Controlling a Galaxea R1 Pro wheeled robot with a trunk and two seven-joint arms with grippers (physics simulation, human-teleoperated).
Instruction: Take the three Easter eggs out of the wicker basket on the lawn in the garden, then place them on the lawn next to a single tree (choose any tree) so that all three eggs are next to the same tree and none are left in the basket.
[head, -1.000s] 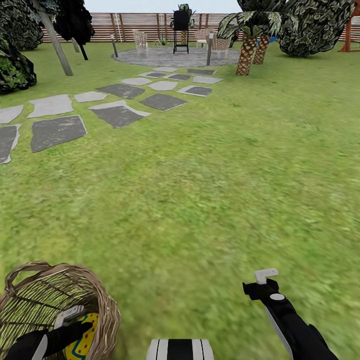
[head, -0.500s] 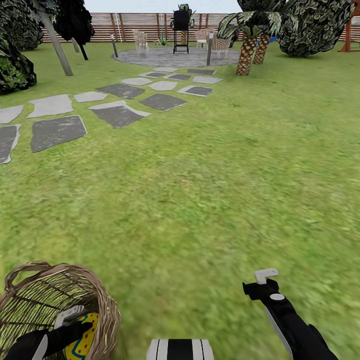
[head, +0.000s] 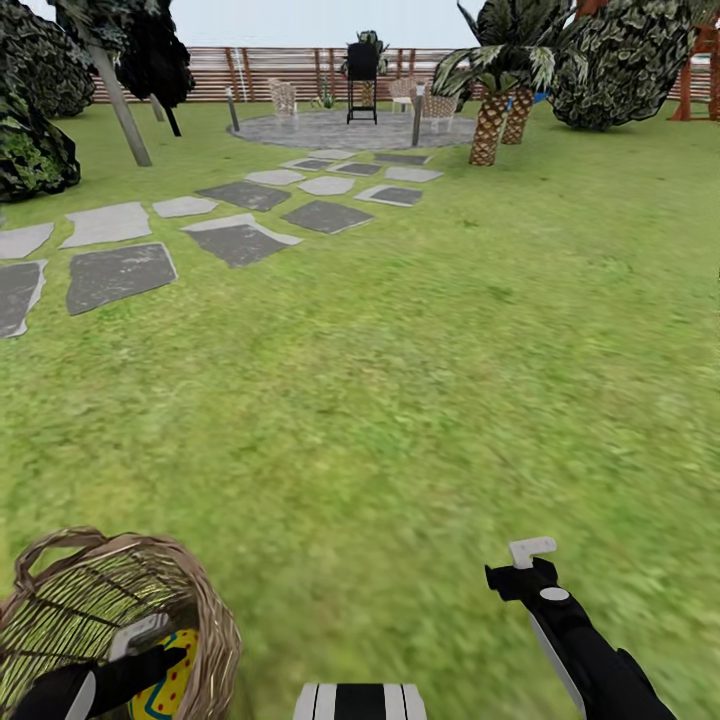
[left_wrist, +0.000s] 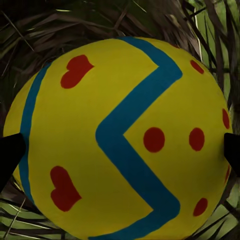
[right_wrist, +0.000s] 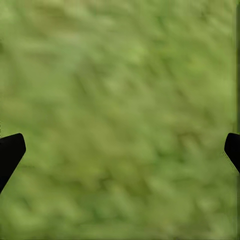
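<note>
One Easter egg (left_wrist: 120, 137), zigzag close-up, left claw (left_wrist: 120, 150)

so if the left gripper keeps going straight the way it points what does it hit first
Most likely the Easter egg inside the wicker basket: it sits dead ahead of the left gripper, between its fingertips. Contact isn't clear.

A bright yellow Easter egg (left_wrist: 120, 135) with a blue zigzag, red dots and red hearts sits in my light brown wicker basket (head: 205, 610) on mottled green lawn (head: 420, 380).
</note>
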